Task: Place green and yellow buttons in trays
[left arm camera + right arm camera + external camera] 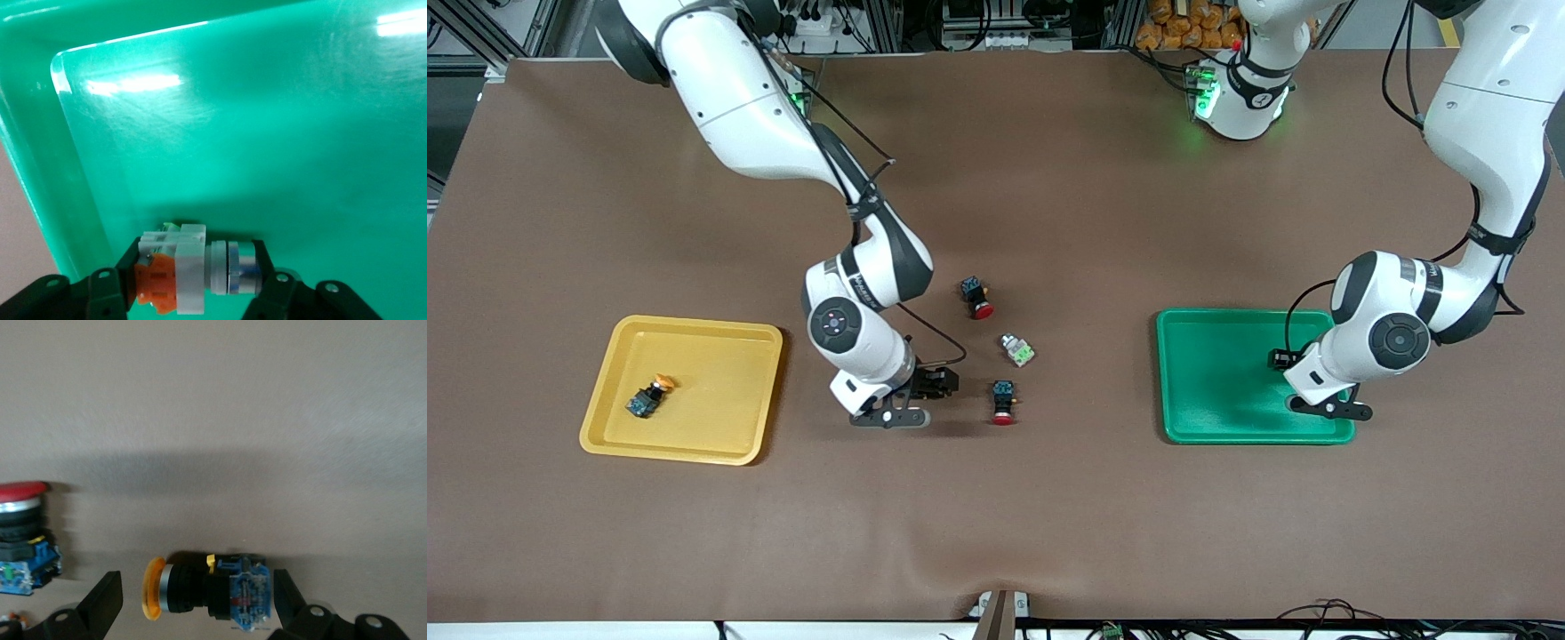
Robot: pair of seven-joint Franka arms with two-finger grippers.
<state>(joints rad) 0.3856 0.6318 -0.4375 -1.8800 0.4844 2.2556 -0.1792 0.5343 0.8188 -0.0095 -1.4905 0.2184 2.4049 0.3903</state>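
The left gripper (1332, 407) is held low over the green tray (1209, 373), at the tray's corner nearest the front camera toward the left arm's end of the table; its fingers (107, 293) are opening around a whitish-bodied switch (190, 277), which was gripped lying on its side, so that it could be set down flat on the tray floor; a release seems to be the step in hand. This switch is seen to have a pale translucent body, an orange block at one end and a metallic ring at the other.

The right gripper (925, 396) is lowered to the brown table mat (1049, 516) between the yellow tray (694, 444) and the loose switches; its fingers (103, 603) are spread on either side of a black-bodied switch with an orange-yellow cap (207, 593), which lies on its side on the mat and is not yet clamped; the fingers are judged to be placed for a pinch across the switch's length.

Another yellow-capped switch (649, 396) is already lying in the yellow tray. A whitish switch with a light-green block (1016, 350) is left on the mat near the table's middle, between two red-capped switches (977, 297) (1003, 401), which are not wanted.
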